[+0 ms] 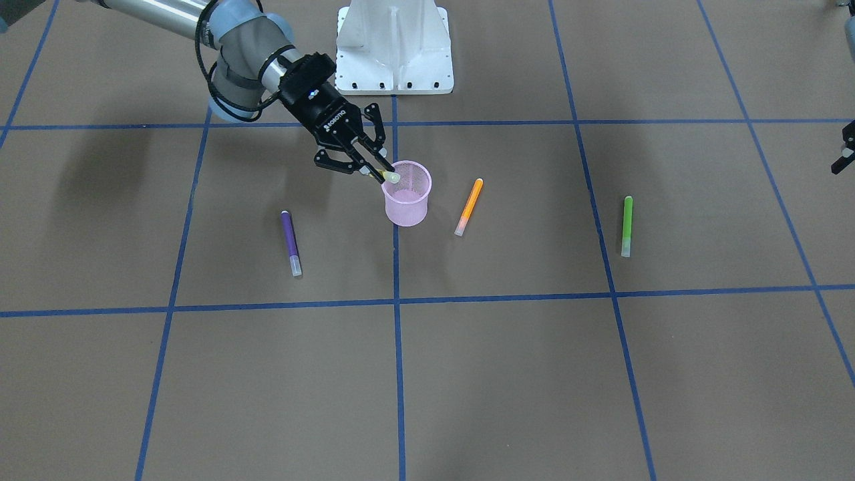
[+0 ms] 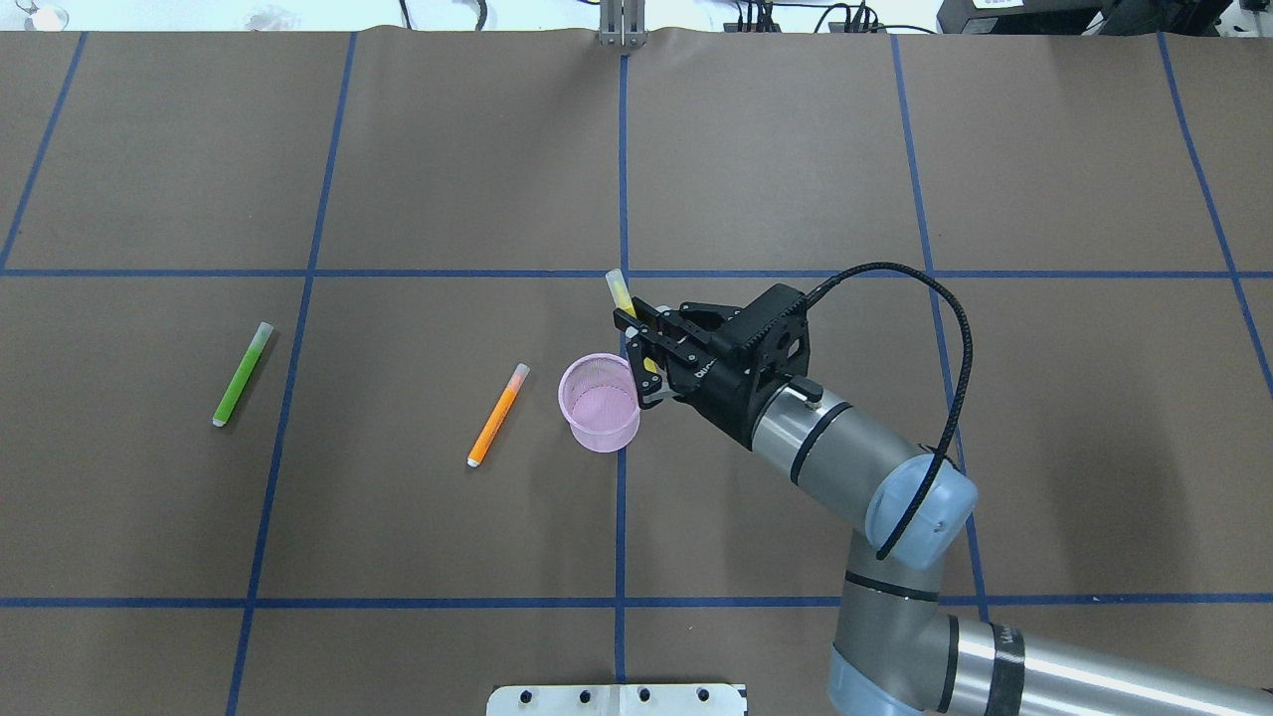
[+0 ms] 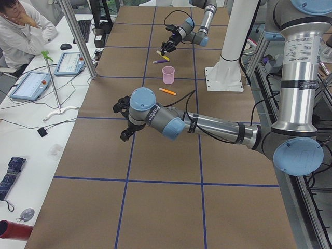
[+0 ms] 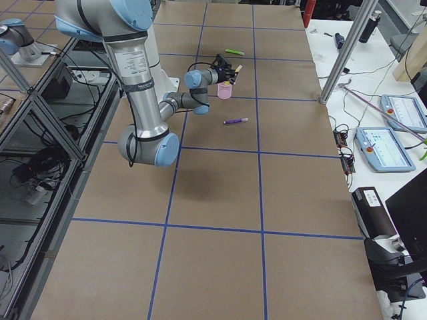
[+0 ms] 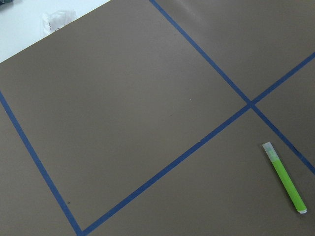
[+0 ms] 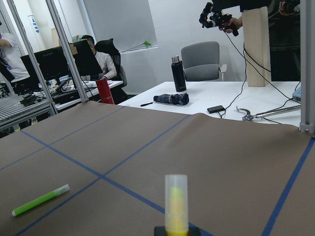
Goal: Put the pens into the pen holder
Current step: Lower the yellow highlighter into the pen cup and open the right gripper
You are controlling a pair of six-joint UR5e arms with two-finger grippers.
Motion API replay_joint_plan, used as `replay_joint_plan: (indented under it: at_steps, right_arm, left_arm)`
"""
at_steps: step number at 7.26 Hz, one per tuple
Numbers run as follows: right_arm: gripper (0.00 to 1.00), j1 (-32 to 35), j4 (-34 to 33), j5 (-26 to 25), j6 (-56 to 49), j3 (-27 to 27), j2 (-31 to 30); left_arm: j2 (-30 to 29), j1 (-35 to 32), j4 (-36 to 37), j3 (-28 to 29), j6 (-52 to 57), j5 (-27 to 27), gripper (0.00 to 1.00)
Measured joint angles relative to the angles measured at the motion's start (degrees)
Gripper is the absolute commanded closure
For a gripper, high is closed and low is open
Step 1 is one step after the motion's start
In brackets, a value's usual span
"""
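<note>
My right gripper is shut on the yellow pen and holds it tilted, just above the rim of the pink mesh pen holder. In the overhead view the gripper is at the holder's right edge and the pen's cap points away from me. The orange pen lies beside the holder. The purple pen and green pen lie flat further out. Only a bit of my left gripper shows at the view's edge, but it is wide open.
The white robot base stands behind the holder. The table is brown paper with blue tape grid lines. In the exterior left view my left arm hovers over the table's middle. The left wrist view shows the green pen.
</note>
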Motion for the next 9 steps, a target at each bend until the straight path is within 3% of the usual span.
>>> replay_joint_plan:
  at_steps: [1,2,4,7,9]
  right_arm:
    - [1.0,-1.7,-0.86,-2.85,-0.76,-0.89,1.74]
    - [0.86,-2.48,-1.36,-4.0,-1.05,-1.58,2.52]
    - [0.38,-2.87,-1.87,-4.57,-1.18,-2.62,2.98]
    - [0.02,-2.94,-2.89,-5.42,-1.04,-3.05,3.7]
    - [0.02,-2.76,-5.6,-5.52,0.05,-2.3,5.05]
  left_arm:
    - [0.0,0.09,0.0,0.06,0.01,0.01,0.0]
    - [0.0,0.14,0.0,0.14,0.03,0.03,0.0]
    - [0.0,0.19,0.0,0.16,0.04,0.0,0.0]
    - [0.0,0.19,0.0,0.2,-0.01,0.0,0.0]
    - [0.0,0.5,0.06,0.2,-0.25,-0.01,0.0]
